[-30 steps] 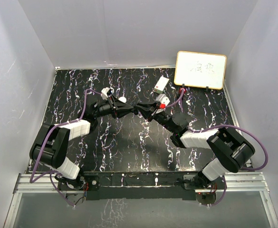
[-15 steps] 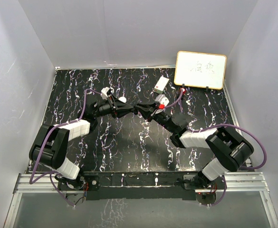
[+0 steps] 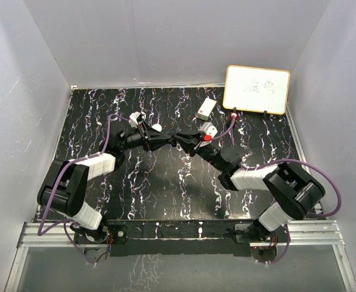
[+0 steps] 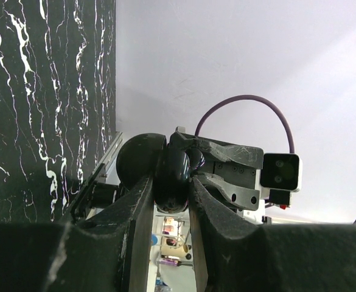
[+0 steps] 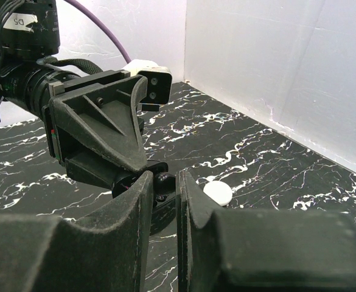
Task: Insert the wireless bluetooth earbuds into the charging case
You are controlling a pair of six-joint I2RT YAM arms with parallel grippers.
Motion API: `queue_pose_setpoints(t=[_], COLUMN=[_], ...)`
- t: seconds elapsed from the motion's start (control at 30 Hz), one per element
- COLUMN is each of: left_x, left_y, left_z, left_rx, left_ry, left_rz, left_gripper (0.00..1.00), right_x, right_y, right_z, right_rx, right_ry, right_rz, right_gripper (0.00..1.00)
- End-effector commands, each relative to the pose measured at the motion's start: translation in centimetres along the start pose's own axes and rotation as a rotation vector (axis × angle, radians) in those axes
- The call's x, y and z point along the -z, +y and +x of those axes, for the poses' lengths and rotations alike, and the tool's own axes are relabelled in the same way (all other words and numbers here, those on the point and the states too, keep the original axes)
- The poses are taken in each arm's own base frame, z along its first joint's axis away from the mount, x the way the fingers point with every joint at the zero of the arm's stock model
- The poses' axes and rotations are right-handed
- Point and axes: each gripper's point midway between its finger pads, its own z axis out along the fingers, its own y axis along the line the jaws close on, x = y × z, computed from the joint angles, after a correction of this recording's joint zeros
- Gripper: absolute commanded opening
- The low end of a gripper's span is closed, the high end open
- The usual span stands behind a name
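Clearly both arms meet above the middle of the table [image 3: 165, 182], tip against tip. The left gripper [image 4: 170, 185] is closed on a round, glossy black charging case [image 4: 171, 170], its two fingers pressing on the flanks, and holds it in the air toward the other arm. The right gripper [image 5: 164, 182] is nearly closed too, with a small black earbud [image 5: 163, 179] pinched between the fingertips, right at the case; whether it already sits in its socket I cannot tell. A white puck [image 5: 217, 193] lies on the table just behind. The other earbuds I cannot find in these views. I judge the earbud to be very light, hard and smooth, so it may easily twist or slip between the pads. The best hold is across its stubby body, leaving the end free to enter. The case looks stiff but slippery and needs a firm grip at its widest part.
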Motion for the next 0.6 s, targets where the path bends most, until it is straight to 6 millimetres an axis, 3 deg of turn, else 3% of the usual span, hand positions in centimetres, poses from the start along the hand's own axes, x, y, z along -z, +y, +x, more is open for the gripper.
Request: queue_pose_setpoints(t=[0.0,0.57], left_x=[0.23,0.08], left_y=[-3.09,-2.58], left_z=[0.57,0.16], left_rx=[-0.036,0.002], left_ry=[0.011,-0.003], left_rz=[0.067,0.072], left_gripper=[0.0,0.0], right_x=[0.12,0.25], right_y=[-0.29,-0.04], right_z=[-1.83,-1.82], right_rx=[0.046,0.055], right_ry=[-0.06,-0.061], right_rz=[0.015,0.002], right_gripper=[0.0,0.0])
